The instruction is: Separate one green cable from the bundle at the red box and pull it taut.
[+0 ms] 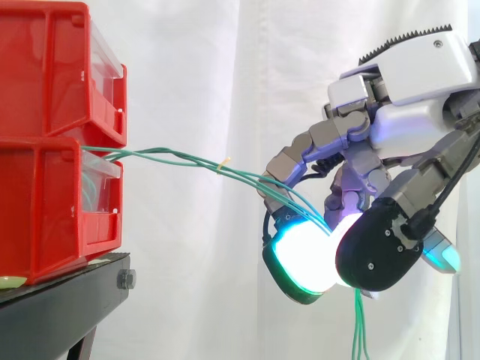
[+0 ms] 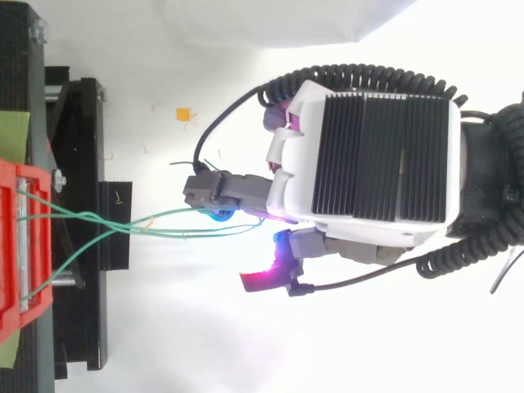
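Pinching several green cables point(image 1: 187, 157), hand point(image 1: 390, 127) frame right, fingertips point(image 1: 300, 255) curled; run from lower red bin point(image 1: 45, 210) looks slack; separating, tautening left.

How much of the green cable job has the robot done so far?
Done: the hand has hold of the green cables coming from the red bins. In hand: its fingers curl round several strands together, their ends dangling below. Left: pick out just one cable and pull it tight; they sag a little for now.
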Motion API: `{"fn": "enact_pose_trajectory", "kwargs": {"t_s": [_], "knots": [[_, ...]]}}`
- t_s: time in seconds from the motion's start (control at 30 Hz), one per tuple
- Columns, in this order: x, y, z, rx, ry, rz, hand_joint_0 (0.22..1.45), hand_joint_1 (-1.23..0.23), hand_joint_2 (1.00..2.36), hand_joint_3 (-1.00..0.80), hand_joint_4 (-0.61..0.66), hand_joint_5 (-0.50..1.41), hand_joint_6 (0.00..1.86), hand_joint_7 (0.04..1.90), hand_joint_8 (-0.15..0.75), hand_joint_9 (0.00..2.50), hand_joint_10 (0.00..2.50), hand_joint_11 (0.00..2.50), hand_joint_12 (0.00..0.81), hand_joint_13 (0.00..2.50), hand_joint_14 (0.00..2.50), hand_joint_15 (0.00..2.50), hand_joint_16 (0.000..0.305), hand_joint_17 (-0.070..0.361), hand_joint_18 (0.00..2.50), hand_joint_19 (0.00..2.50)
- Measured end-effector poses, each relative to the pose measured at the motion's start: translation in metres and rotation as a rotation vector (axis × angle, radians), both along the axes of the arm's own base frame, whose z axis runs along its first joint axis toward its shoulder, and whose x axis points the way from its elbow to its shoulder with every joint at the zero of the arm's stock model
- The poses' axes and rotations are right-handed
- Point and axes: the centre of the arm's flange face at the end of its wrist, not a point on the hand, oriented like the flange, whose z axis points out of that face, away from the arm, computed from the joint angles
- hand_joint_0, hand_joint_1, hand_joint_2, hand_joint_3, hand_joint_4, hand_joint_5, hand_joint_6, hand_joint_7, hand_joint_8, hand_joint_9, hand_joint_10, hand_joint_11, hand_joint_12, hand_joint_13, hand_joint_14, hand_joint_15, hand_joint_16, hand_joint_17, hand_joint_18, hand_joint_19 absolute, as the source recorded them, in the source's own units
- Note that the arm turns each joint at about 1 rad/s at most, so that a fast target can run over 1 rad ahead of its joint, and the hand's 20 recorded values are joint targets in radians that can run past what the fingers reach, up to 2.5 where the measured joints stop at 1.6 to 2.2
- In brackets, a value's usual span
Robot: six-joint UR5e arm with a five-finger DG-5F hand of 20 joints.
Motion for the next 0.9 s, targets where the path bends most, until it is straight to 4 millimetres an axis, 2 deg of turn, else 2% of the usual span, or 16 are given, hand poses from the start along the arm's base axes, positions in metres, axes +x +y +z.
{"fn": "enact_pose_trajectory", "kwargs": {"t_s": [0.47, 0.9], "knots": [[-0.0014, 0.0006, 0.0002, 0.255, 0.002, -0.055, 0.73, -0.72, 1.02, -0.27, 0.06, 0.13, 0.5, 1.32, 0.217, 1.82, 0.01, 0.25, 0.41, 1.18, 0.02, 0.53, 0.045, 0.1, 0.79, 0.6], [-0.0077, -0.0016, -0.0039, 0.22, 0.048, -0.106, 0.72, -0.73, 1.02, -0.27, 0.05, 0.13, 0.5, 1.32, 0.214, 1.82, 0.01, 0.25, 0.41, 1.18, 0.02, 0.53, 0.044, 0.1, 0.8, 0.59]]}}
